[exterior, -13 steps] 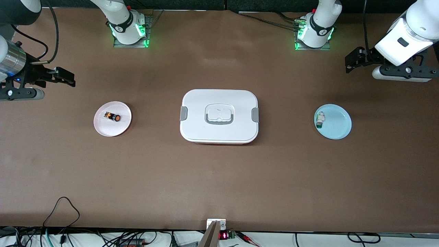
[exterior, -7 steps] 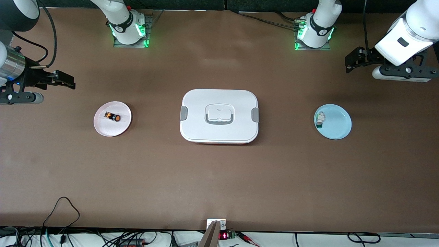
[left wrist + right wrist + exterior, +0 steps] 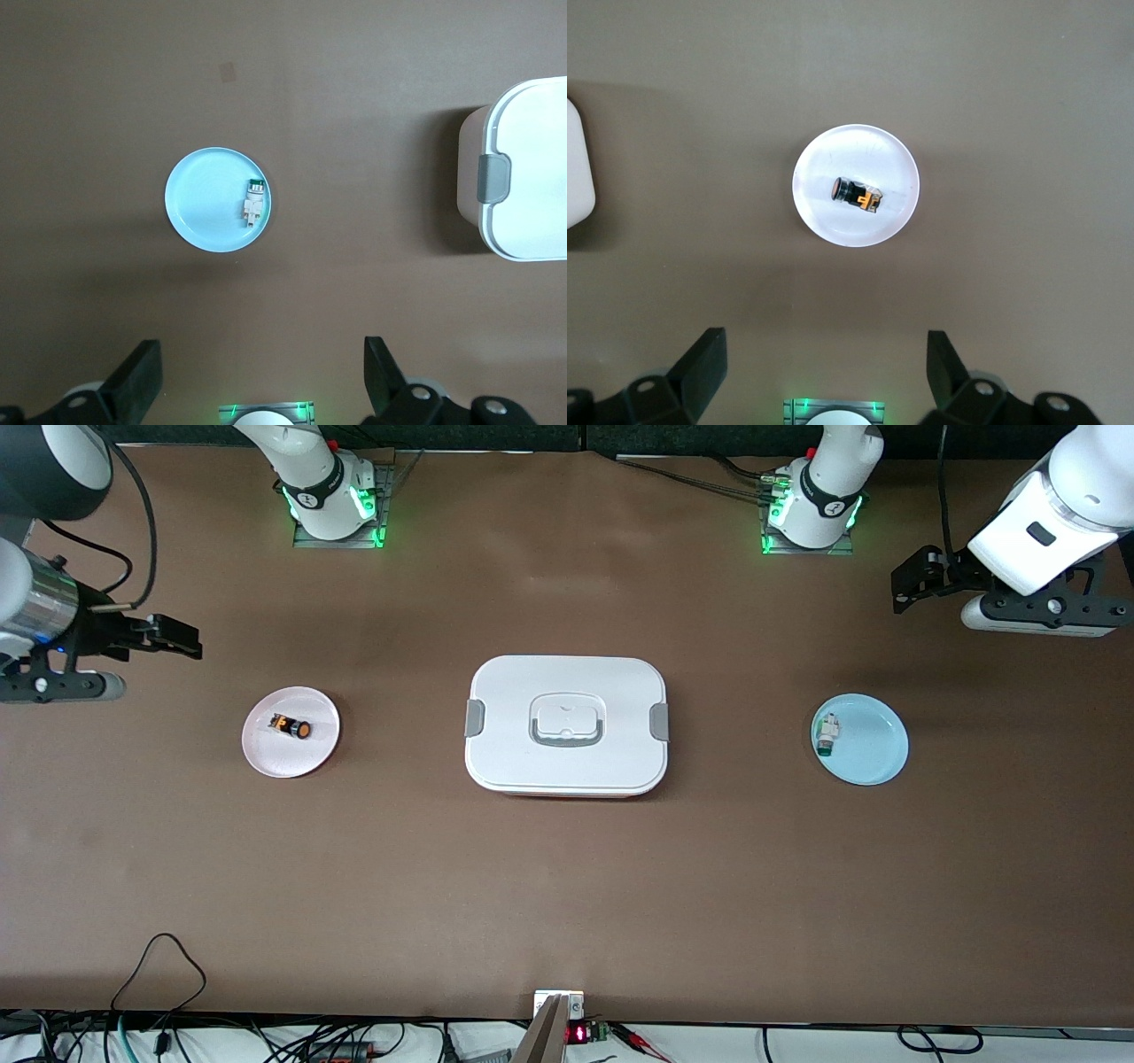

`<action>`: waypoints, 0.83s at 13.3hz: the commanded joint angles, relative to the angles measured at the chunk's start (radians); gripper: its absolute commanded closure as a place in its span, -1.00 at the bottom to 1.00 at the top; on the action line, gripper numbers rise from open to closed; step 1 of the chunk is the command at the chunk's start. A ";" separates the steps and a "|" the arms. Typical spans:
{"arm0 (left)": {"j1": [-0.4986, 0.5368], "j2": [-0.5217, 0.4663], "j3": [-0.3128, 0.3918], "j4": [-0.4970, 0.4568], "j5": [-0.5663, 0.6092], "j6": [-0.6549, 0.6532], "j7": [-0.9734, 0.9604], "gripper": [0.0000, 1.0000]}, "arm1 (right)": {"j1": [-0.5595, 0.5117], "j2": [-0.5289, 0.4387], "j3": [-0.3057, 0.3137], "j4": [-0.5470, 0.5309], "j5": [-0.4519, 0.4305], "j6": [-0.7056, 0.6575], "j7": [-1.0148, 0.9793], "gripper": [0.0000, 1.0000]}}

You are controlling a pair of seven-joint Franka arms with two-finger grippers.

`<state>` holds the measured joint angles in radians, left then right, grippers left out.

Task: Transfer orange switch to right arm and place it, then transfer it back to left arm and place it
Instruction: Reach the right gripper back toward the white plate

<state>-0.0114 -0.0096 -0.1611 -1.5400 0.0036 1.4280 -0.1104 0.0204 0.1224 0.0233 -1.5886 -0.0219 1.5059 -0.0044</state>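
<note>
Orange switch [image 3: 291,727] lies on its side on the pink plate [image 3: 312,760], left of centre in the front view, toward the right arm's end of the table. The box [image 3: 567,726] sits closed at frame centre, directly between the pink plate and the light-blue plate [image 3: 873,748]; it is well apart from both. A small white switch [image 3: 827,735] with a green end rests on the light-blue plate near the rim facing the box.

Right gripper [image 3: 173,638], upper left of the frame, hangs over bare table near the pink plate, fingers spread, holding nothing. Left gripper [image 3: 917,580], upper right of the frame, hangs over bare table near the light-blue plate, fingers likewise spread and empty.

A loose black cable [image 3: 159,965] lies at the lower left table edge.
</note>
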 commanded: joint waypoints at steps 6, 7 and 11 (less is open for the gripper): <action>0.005 0.000 -0.003 0.014 -0.011 -0.017 0.008 -1.00 | 0.001 0.063 0.004 -0.106 0.000 0.128 -0.005 -1.00; 0.005 0.000 -0.003 0.014 -0.011 -0.017 0.008 -1.00 | 0.003 0.066 0.006 -0.117 0.000 0.138 0.000 -1.00; 0.004 0.000 -0.003 0.014 -0.011 -0.017 0.008 -1.00 | -0.014 0.066 0.006 -0.244 -0.004 0.294 0.009 -1.00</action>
<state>-0.0114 -0.0096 -0.1611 -1.5400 0.0036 1.4270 -0.1104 0.0243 0.2071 0.0251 -1.7497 -0.0225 1.7151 -0.0039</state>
